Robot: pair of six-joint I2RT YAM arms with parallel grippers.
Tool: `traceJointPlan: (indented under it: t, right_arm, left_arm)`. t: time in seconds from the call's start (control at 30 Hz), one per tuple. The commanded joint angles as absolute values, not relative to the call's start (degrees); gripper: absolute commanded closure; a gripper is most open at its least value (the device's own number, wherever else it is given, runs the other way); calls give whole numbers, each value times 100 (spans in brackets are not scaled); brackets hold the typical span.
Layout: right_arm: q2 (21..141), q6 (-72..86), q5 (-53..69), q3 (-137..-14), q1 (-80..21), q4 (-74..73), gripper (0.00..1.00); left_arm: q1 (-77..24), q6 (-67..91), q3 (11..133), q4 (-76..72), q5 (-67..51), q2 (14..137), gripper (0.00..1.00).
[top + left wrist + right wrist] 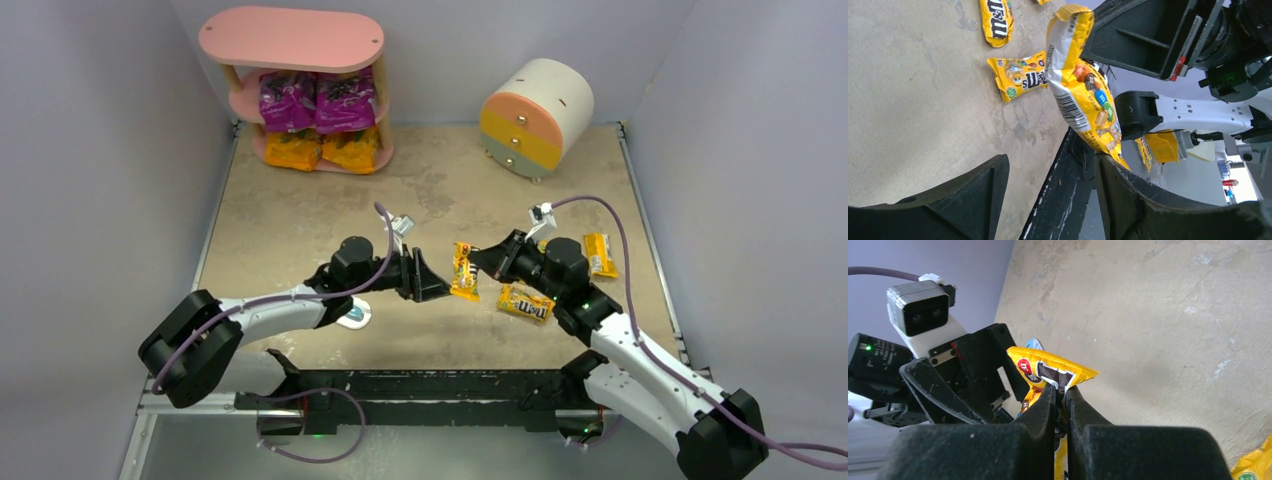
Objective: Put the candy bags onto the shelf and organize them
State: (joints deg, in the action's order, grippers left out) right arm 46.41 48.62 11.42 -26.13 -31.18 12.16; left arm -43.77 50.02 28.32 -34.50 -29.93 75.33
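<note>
My right gripper [1062, 387] is shut on the top edge of a small yellow M&M's pack [1048, 367], which hangs above the table between the two arms [464, 271]. My left gripper [1050, 159] faces it with jaws open; the pack's [1083, 95] lower end lies against the outside of one finger, not between them. At least three more M&M's packs lie on the table [526, 302] [599, 254]. The pink shelf [290, 40] stands at the back left with two purple bags [287, 100] on its middle tier and two orange-yellow bags [293, 150] on its bottom tier.
A round cream drum cabinet [537, 115] with orange-yellow drawers stands at the back right. A light-blue and white packet [355, 316] lies under my left arm. Grey walls close in the table on both sides.
</note>
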Motion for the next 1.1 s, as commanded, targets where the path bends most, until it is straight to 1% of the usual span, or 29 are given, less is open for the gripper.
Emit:
traceJointPlan:
  t: [0.0, 0.07, 0.13, 0.2, 0.27, 0.4, 0.5, 0.63, 0.67, 0.7, 0.73, 0.93, 0.97, 1.07]
  right_arm:
    - [4564, 4489, 755, -2742, -3146, 1174, 99]
    - [4527, 4233, 528, -2812, -3151, 908, 99]
    - [4487, 3973, 474, -2847, -3149, 757, 99]
    - [4471, 3877, 521, -2852, -3147, 723, 99]
    - [4455, 4023, 606, -2785, -3151, 913, 99]
    - [4500, 4439, 980, -2625, -3154, 1594, 100]
    - [4668, 4430, 1019, -2817, -3156, 1677, 100]
    - [4807, 4402, 1163, -3005, -3164, 1763, 100]
    - [4795, 4413, 1195, -3022, -3172, 1775, 100]
    - [4767, 4419, 1203, -3031, -3173, 1757, 100]
    - [4738, 4434, 1190, -3041, -3173, 1727, 99]
    - [4480, 4475, 1097, -3051, -3173, 1488, 93]
    - [4434, 4452, 856, -3098, -3173, 1315, 91]
    - [4375, 4366, 205, -3341, -3173, 786, 86]
  left_arm:
    - [-4460, 5135, 3058, -4013, -3223, 7421, 36]
    - [-4456, 4830, 3062, -3416, -3084, 7071, 35]
    - [-4456, 4595, 3064, -2748, -2667, 6614, 30]
    - [-4460, 4496, 3075, -2509, -2436, 6294, 26]
    - [-4462, 4508, 3135, -2533, -2411, 6239, 26]
    - [-4502, 4559, 3388, -2843, -2623, 6836, 29]
    - [-4608, 4500, 3667, -3025, -2765, 7315, 30]
    - [-4817, 4231, 4088, -2744, -2599, 7700, 35]
    - [-4836, 4213, 4117, -2761, -2574, 7752, 39]
    - [-4849, 4218, 4121, -2851, -2572, 7786, 45]
    - [-4859, 4226, 4126, -2922, -2598, 7816, 57]
    - [-4877, 3980, 4203, -2537, -2442, 7808, 96]
    - [-4878, 3916, 4197, -2443, -2386, 7760, 100]
    - [-4878, 3618, 4093, -2280, -2349, 7525, 100]
